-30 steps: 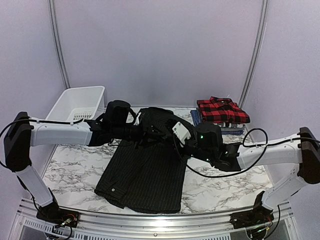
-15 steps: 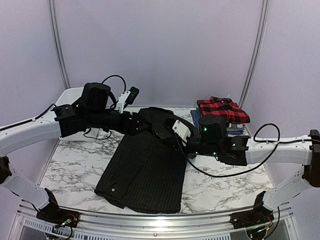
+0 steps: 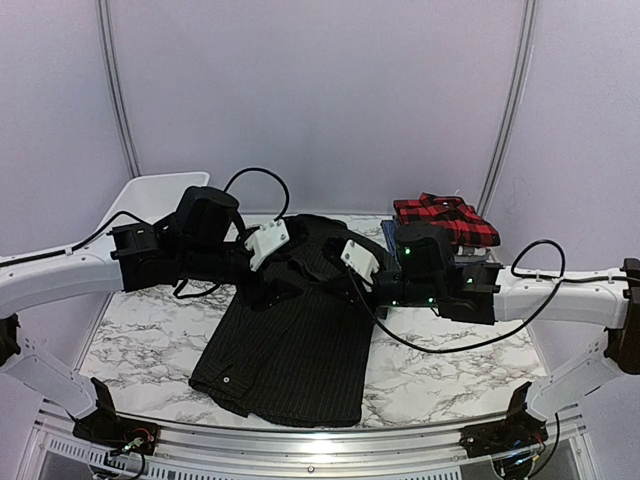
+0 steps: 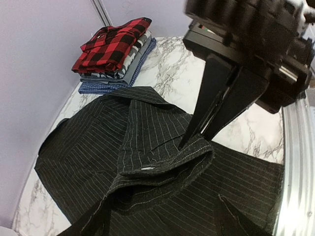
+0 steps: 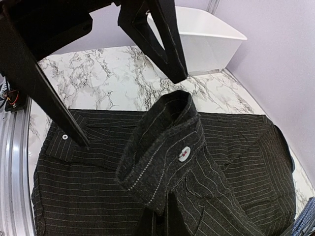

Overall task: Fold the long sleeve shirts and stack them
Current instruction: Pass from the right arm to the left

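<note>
A large black pinstriped long sleeve shirt lies spread on the marble table. Its sleeve cuff is lifted off the cloth, and my right gripper is shut on the cuff's near edge. In the left wrist view the right gripper pinches that cuff from above. My left gripper is open, its fingers spread wide on either side of the cuff and apart from it. In the top view the left gripper faces the right gripper over the shirt's upper part.
Folded shirts are stacked at the back right, a red-and-black plaid one on top with greyish and blue checked ones beneath. A white plastic bin stands at the back left, behind the left arm. The table's metal front rail runs along the near edge.
The left gripper let go and opened wide; its arm swung up and back, then came down toward the cuff again. The right gripper stayed shut on the cuff and moved slightly back.
</note>
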You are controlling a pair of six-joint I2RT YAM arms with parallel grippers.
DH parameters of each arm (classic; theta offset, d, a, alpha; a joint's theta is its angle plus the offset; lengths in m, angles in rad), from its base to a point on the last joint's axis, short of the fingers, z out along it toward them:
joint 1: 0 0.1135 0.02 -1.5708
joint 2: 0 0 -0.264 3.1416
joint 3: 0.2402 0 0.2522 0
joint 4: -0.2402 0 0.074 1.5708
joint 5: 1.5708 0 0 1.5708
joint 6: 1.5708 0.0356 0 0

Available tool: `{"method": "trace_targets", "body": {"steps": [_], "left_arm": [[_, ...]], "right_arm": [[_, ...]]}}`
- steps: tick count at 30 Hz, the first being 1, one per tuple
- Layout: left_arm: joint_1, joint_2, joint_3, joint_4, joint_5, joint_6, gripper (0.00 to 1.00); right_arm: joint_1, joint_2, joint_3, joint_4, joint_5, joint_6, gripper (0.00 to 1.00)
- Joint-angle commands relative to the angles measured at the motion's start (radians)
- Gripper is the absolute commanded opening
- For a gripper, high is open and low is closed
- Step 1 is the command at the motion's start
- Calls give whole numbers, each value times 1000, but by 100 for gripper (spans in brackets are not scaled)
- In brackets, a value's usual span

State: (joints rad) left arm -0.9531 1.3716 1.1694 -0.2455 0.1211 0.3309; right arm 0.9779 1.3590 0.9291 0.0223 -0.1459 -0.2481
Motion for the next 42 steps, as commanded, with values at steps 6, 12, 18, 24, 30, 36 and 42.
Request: {"method": "trace_targets", "body": {"steps": [6,12,18,24,30,36,42], "left_arm": [[-47,51,-3,41,-115,316,75],[-58,81,-15,118,-115,383,77],[-62,119,-2,159,-141,418,77],[-71,130,-7,157,-103,430,76],[-78,165,-3,153,-94,389,66],[-78,179,3,154,-102,359,50],[-76,199,9,167,-157,331,30]], "right_arm": [[-1,-3,34,-15,-9,-16,0],[-2,2,31,-15,-7,-18,0],[-2,-1,25,-13,4,-19,0],[-4,-6,19,-10,32,-15,0],[-3,-11,11,10,47,2,0],[-4,-22,-1,22,61,10,0],[-6,-35,-17,38,72,19,0]]}}
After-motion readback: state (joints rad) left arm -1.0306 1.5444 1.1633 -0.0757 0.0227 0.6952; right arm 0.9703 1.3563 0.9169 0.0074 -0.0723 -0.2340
